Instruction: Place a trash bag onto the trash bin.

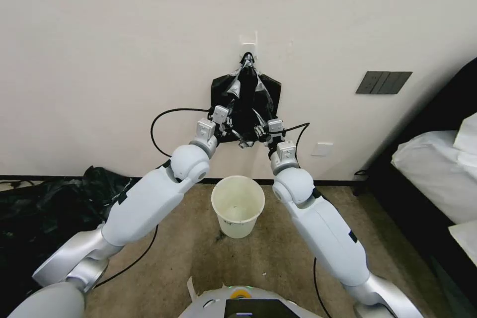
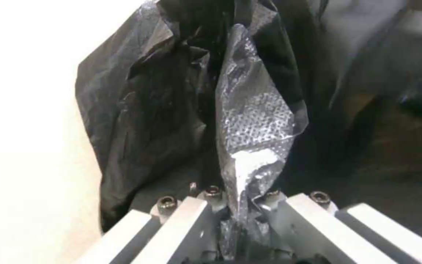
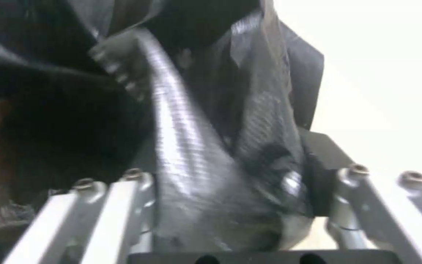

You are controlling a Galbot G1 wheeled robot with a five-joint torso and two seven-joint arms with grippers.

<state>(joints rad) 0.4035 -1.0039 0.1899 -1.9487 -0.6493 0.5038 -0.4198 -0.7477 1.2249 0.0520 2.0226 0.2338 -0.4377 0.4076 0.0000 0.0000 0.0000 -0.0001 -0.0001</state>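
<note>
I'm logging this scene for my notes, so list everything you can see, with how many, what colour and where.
trash bag: one, glossy black, hanging from a white wall hook, gripped at its lower edge
trash bin: one, cream-white, open, on the carpet below the bag
black plastic sheeting: one heap, floor at left
switch panel: one, dark grey, wall at right
bedding: white, far right
left gripper: shut on the bag
right gripper: closing on the bag's lower edge
</note>
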